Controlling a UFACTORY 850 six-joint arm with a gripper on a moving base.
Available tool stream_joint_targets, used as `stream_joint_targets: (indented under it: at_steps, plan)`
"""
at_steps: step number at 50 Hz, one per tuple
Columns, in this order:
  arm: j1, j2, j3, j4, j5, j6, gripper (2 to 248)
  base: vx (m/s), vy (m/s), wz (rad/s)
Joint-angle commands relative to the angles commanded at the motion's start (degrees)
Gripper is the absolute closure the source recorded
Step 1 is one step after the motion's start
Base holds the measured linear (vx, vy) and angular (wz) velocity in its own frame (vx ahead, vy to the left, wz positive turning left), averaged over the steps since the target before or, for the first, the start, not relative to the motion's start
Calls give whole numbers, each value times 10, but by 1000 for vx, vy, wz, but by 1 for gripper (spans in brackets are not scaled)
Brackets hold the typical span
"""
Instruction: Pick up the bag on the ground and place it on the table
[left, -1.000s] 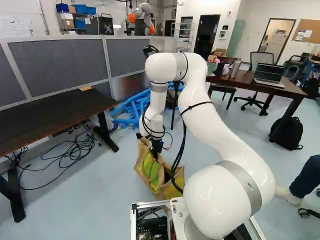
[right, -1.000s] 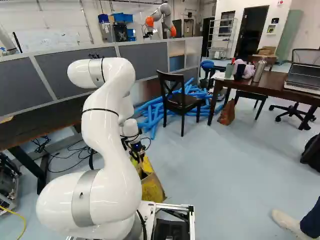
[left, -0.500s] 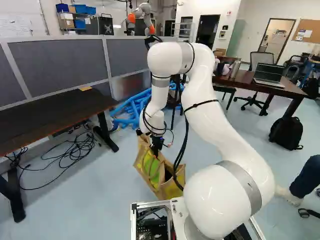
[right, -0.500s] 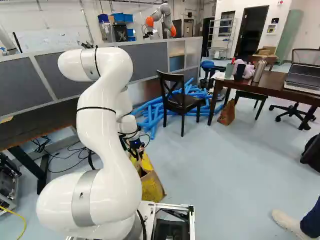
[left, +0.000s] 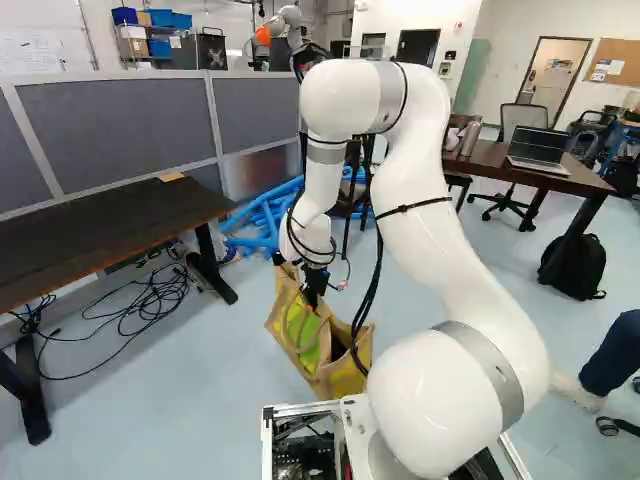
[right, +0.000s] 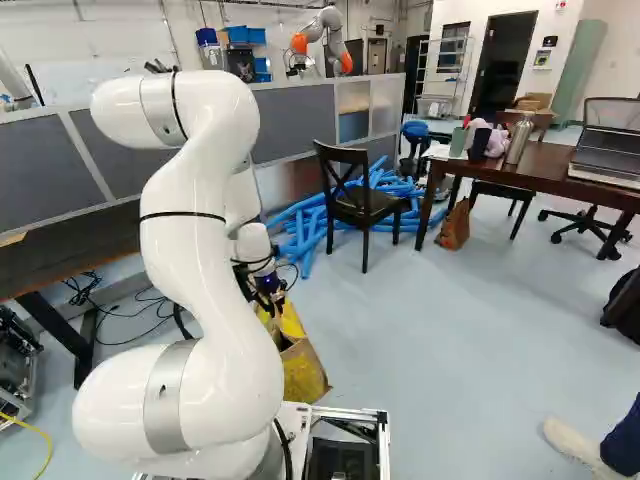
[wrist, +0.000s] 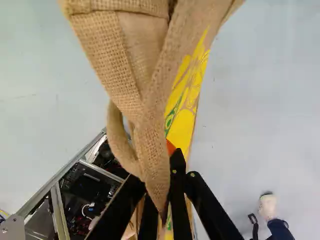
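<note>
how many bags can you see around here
3 clearly: the burlap bag in the gripper, the brown bag by the brown table's leg, and the black backpack at the right of both base views. Others may be hidden.

A glossy white arm (left: 425, 225) with rounded joints, grey bands (left: 487, 368), thin black straps (left: 412, 207), black cables (left: 375, 280) and a black hand (left: 314, 296)

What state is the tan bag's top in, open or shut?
Open: the bag shows a dark hollow between its sides in the left base view.
</note>
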Motion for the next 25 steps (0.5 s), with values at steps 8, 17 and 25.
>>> stream_joint_targets:
  at_steps: [8, 17, 25]
  plan:
    - [0, 21, 13, 0, 0, 0, 226, 0, 0, 0]
    - [0, 45, 26, 0, 0, 0, 226, 0, 0, 0]
    - [-1, 65, 36, 0, -5, 0, 226, 0, 0, 0]
